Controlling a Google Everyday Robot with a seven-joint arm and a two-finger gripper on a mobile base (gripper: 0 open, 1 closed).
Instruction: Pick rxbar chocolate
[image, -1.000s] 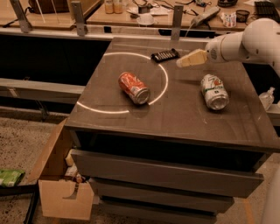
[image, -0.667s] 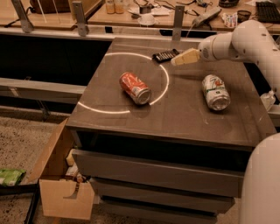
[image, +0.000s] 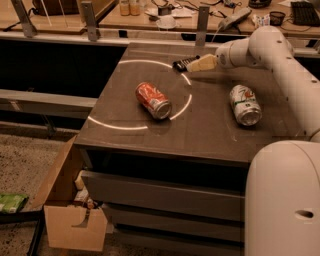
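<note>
Item 1: small flat black wrapped chocolate rxbar, lying near the far edge of the dark grey table top, at the far rim of the white painted ring.

Item 2: tan-tipped gripper on the white arm, reaching in from the right and sitting just beside the bar's right end, perhaps touching it. Whether it is spread or pressed together cannot be told.

Change: over the last second the gripper is sliding leftward toward the bar, which is staying put. The approach is probably ending; the bar is not yet lifted.

Item 3: red soda can, lying on its side inside the ring.

Item 4: white-and-green soda can, lying on its side, well apart on the right.
</note>
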